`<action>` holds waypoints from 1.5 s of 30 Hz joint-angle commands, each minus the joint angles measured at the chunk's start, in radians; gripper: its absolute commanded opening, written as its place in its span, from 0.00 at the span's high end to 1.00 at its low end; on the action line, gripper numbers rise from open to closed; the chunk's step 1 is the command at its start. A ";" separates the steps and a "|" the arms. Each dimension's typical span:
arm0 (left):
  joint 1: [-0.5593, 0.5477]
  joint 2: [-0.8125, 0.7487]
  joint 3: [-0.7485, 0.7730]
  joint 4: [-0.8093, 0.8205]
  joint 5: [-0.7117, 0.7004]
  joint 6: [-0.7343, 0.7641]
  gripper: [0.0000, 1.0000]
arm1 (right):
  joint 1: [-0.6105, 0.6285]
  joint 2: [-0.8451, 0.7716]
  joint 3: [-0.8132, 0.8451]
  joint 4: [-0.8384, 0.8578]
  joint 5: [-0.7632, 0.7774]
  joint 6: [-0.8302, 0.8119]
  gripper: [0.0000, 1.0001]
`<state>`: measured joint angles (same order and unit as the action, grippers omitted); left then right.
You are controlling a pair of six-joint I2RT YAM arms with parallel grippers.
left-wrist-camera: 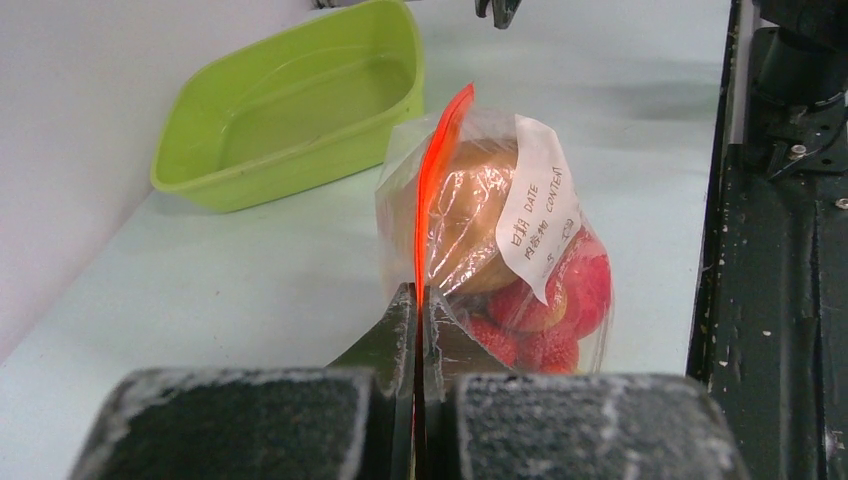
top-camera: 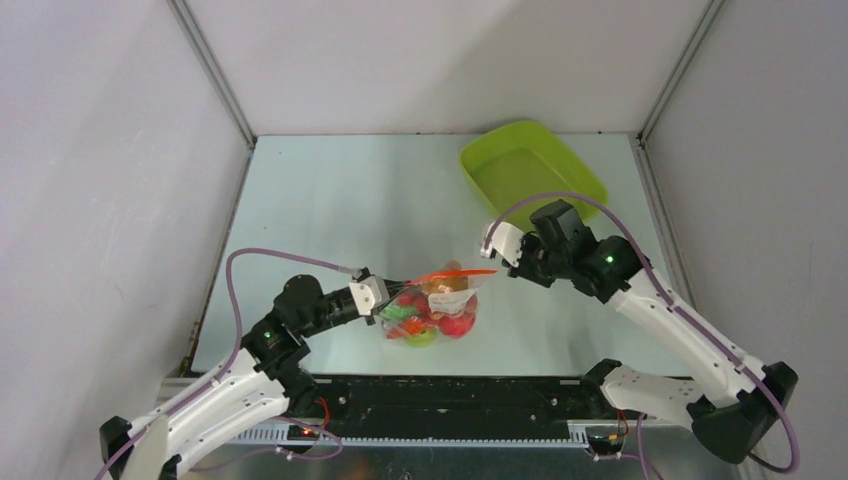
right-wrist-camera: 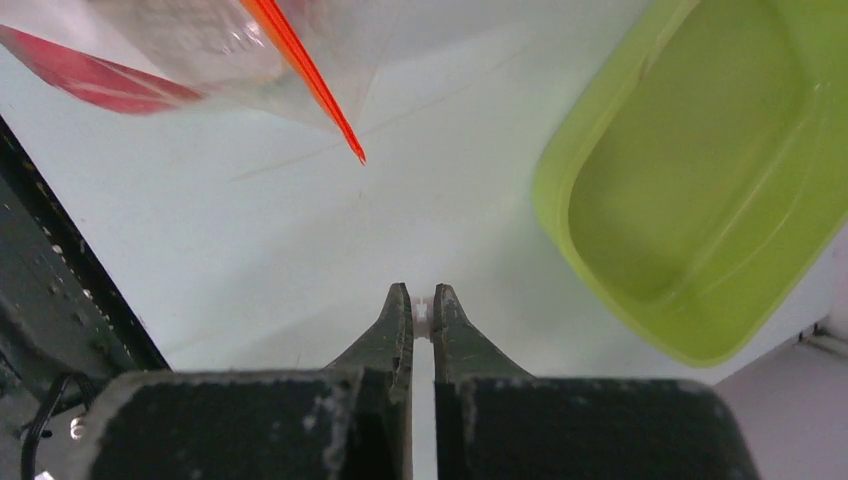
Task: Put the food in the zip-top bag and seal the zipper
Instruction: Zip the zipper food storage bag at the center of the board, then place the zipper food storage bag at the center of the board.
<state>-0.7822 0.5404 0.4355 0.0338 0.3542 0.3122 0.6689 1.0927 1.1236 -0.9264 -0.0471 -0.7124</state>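
Observation:
The clear zip-top bag (top-camera: 437, 312) lies near the table's front middle, filled with toy food: a brown-orange piece (left-wrist-camera: 470, 230), red strawberries (left-wrist-camera: 545, 320) and green pieces (top-camera: 418, 336). Its orange-red zipper (top-camera: 452, 274) runs along the top and looks pressed together in the left wrist view (left-wrist-camera: 432, 190). My left gripper (left-wrist-camera: 419, 300) is shut on the zipper's left end. My right gripper (right-wrist-camera: 422, 305) is shut on a small white slider tab (right-wrist-camera: 422, 311), held clear of the zipper's free end (right-wrist-camera: 352, 145). In the top view it (top-camera: 488, 243) hovers just above and right of the bag.
A lime-green tray (top-camera: 575, 172) stands empty at the back right and shows in both wrist views (left-wrist-camera: 190, 160) (right-wrist-camera: 570, 220). A black rail (top-camera: 440, 395) runs along the table's near edge. White walls enclose the left, back and right sides.

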 commanded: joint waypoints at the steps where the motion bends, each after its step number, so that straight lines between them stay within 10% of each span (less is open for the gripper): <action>1: 0.007 -0.018 0.017 0.059 0.036 -0.016 1.00 | 0.006 -0.087 -0.033 0.123 -0.136 -0.052 1.00; 12: 0.007 -0.005 0.024 0.061 0.091 -0.014 1.00 | -0.021 -0.198 -0.078 0.205 -0.533 -0.157 1.00; 23: 0.007 0.006 0.030 0.051 0.175 0.017 0.98 | -0.022 -0.146 -0.079 0.205 -0.600 -0.210 1.00; 25: 0.007 0.005 0.032 0.054 0.166 0.018 0.74 | -0.023 -0.134 -0.080 0.214 -0.596 -0.202 1.00; 26: 0.007 0.004 0.032 0.055 0.159 0.018 0.30 | -0.023 -0.131 -0.079 0.216 -0.597 -0.200 1.00; 28: 0.007 0.002 0.036 0.056 0.150 0.018 0.04 | -0.023 -0.125 -0.079 0.215 -0.601 -0.203 1.00; 45: 0.007 -0.106 0.086 0.022 -0.096 -0.241 0.00 | 0.190 -0.165 -0.144 0.275 -0.275 0.079 1.00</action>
<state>-0.7822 0.4686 0.4698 0.0986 0.2893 0.1879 0.7403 0.9855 1.0199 -0.6949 -0.4568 -0.7567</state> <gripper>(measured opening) 0.996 0.043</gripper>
